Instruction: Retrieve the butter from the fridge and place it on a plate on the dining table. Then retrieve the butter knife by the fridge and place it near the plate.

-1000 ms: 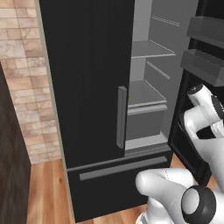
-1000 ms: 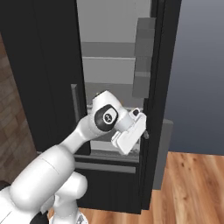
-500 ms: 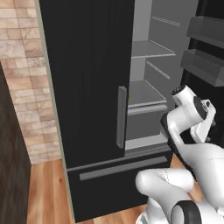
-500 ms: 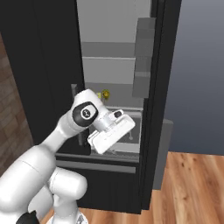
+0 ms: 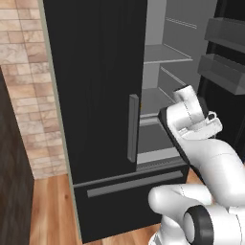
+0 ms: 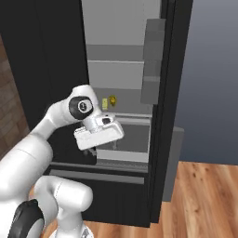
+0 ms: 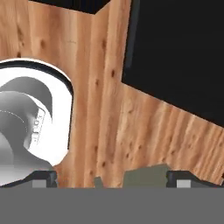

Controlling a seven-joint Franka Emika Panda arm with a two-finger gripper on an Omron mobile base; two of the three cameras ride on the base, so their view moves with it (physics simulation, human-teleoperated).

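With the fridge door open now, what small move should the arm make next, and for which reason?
Probably turn the hand toward the shelves and reach for the butter, the pale stick on the middle shelf beside a darker yellow lump. The right door of the fridge stands open, and the pincer is open, holds nothing and faces the wooden floor.

Flat, even rendered light with no clear source falls across all three views. In the left base view the fridge point(image 5: 100, 95) door is a near-uniform black with no glare, while its grey inside at upper right is softly lit and the shelves cast faint darker bands. In the right base view the white arm point(image 6: 51, 125) carries smooth grey shading underneath. The hand view shows the wood floor point(image 7: 100, 127) bright and warm, its grain smeared and coarse. Every picture is low in resolution, with soft, slightly blocky edges throughout.
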